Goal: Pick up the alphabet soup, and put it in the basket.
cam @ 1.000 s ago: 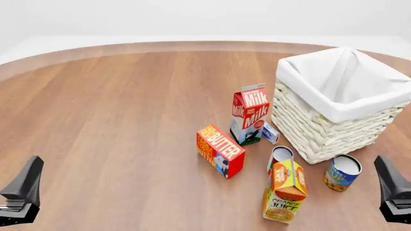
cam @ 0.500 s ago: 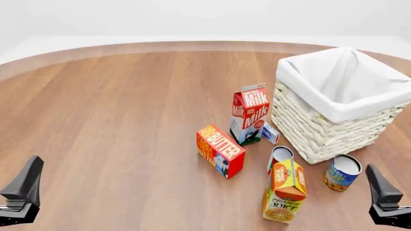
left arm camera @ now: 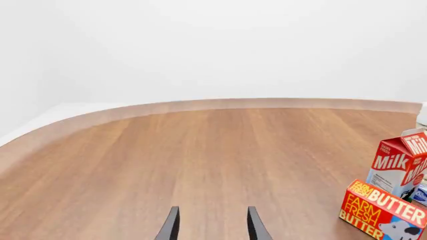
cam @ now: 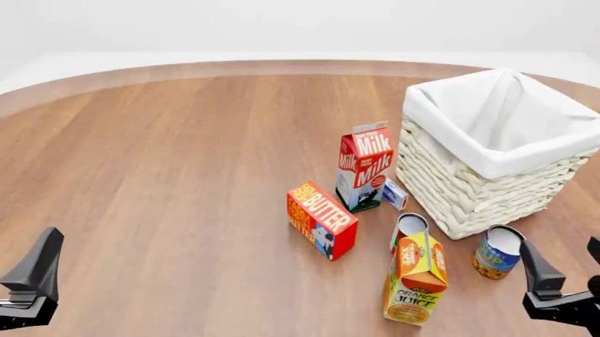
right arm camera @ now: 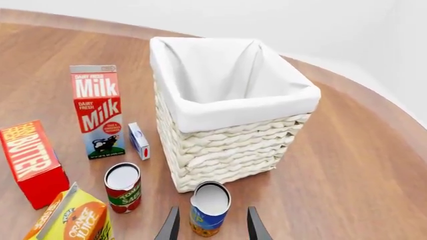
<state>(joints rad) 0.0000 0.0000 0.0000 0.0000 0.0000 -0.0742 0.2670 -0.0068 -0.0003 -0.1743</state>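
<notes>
Left wrist view: left gripper (left arm camera: 211,225) fingers spread, nothing between them; bare table (left arm camera: 200,150) ahead. Milk carton (left arm camera: 400,162) and butter box (left arm camera: 381,210) sit far off to one side.

Front view: right gripper (cam: 572,291) is just beside the alphabet soup (cam: 498,253), nearer the camera; whether they touch is unclear here. Basket (cam: 487,158) stands beyond the can.

Right wrist view: right gripper's (right arm camera: 211,225) fingers are parted, the alphabet soup (right arm camera: 209,208) upright just ahead between their tips, basket (right arm camera: 227,115) directly behind it. Tomato can (right arm camera: 123,187) and orange juice carton (right arm camera: 75,215) are alongside.
</notes>
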